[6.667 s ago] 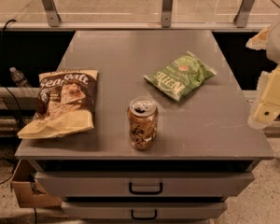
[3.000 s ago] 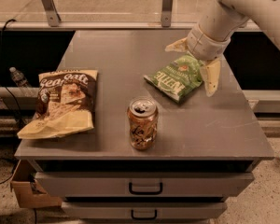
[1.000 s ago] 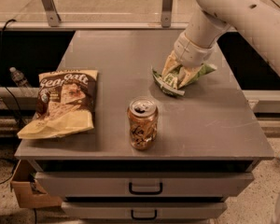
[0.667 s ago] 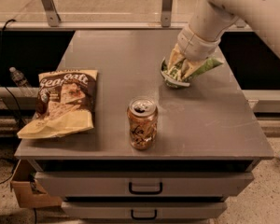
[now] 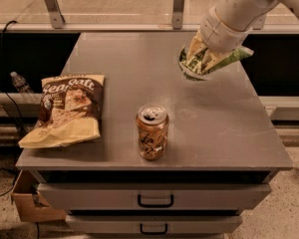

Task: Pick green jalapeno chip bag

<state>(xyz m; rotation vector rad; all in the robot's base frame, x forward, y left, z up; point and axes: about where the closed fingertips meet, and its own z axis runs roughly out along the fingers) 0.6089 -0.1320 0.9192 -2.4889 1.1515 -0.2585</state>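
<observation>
The soda can (image 5: 152,132) stands upright near the front edge of the grey bench (image 5: 134,59), and everything else is best placed from it. Behind the can and off to its right, near the bench's far right corner, the claw (image 5: 198,59) comes down from the pale arm (image 5: 239,9), which enters from the top right. The claw is closed tight on the green jalapeno chip bag (image 5: 229,58) – the bag is bunched and crumpled in its grip, with a green corner sticking out to the right and a curled edge hanging below. Whether that lower edge touches the bench cannot be told.

To the left of the can, well apart from it, the brown-and-cream chip bag (image 5: 67,111) lies flat (its "Sea Salt" lettering faces up), its lower end reaching the bench's front left edge.

Below the can, under the bench top, two drawers (image 5: 154,199) with dark handles are closed. Further left of the can and off the bench – a water bottle (image 5: 21,81) lies on its side, and lower down a cardboard box (image 5: 29,203) sits on the floor.
</observation>
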